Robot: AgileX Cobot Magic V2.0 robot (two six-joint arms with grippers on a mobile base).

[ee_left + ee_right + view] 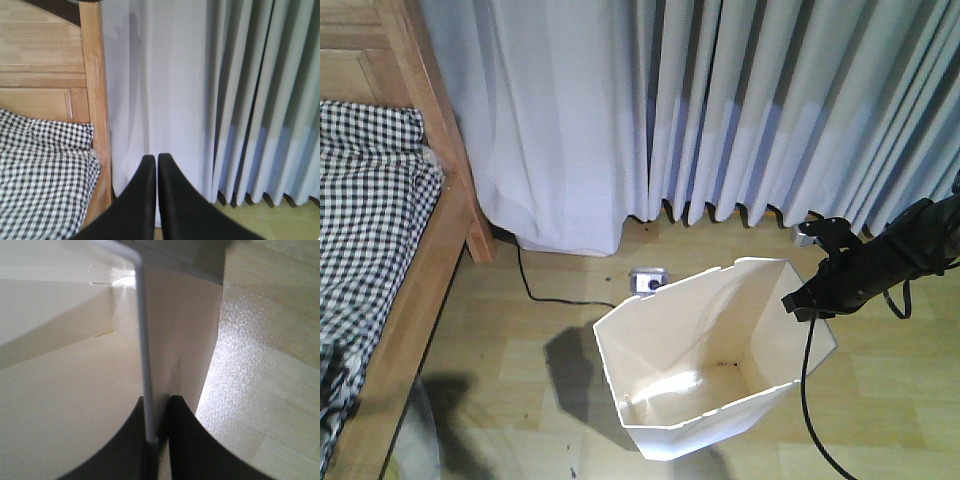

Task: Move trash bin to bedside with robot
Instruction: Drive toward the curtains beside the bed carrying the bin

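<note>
The white trash bin hangs tilted above the wooden floor, its cream inside facing the front view. My right gripper is shut on the bin's right rim; in the right wrist view the thin white wall runs between the black fingers of that gripper. The bed, with a light brown frame and black-and-white checked bedding, lies at the left, apart from the bin. My left gripper is shut on nothing, pointing at the curtain beside the bed post.
Pale curtains hang along the back wall down to the floor. A black cable runs across the floor to a small grey socket box just behind the bin. A black cable trails down from my right arm.
</note>
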